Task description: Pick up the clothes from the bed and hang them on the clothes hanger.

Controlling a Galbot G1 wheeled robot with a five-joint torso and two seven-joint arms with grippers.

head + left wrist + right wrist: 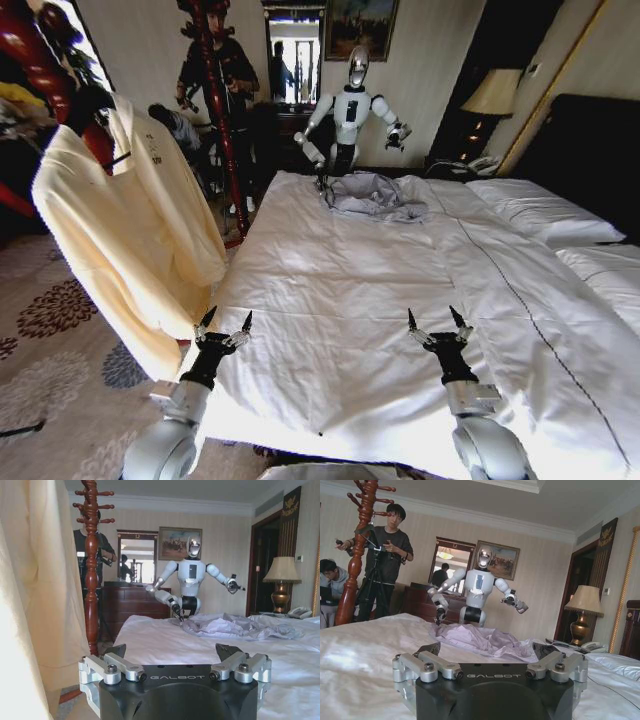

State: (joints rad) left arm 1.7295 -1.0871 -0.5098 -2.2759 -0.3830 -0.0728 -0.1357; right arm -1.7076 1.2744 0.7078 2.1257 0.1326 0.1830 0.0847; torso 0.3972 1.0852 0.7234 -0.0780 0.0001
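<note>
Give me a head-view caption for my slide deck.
Pale cream-yellow sweatshirt hangs on slim black hanger beside white-sheeted bed; both grippers open.

The word "GALBOT" reads in pale capital letters across the black housing of the left claw (pixel 175 656), centred between the two silver finger mounts, as seen in the left wrist view. The same "GALBOT" lettering stands on the black housing of the right claw (pixel 490 652) in the right wrist view, again centred just below the fingers. On the cream-yellow sweatshirt (pixel 140 230) hanging at the left of the scene, there is a small dark chest mark (pixel 155 152), but it is too small to read. No other text, number or sign is legible anywhere in these views.
</note>
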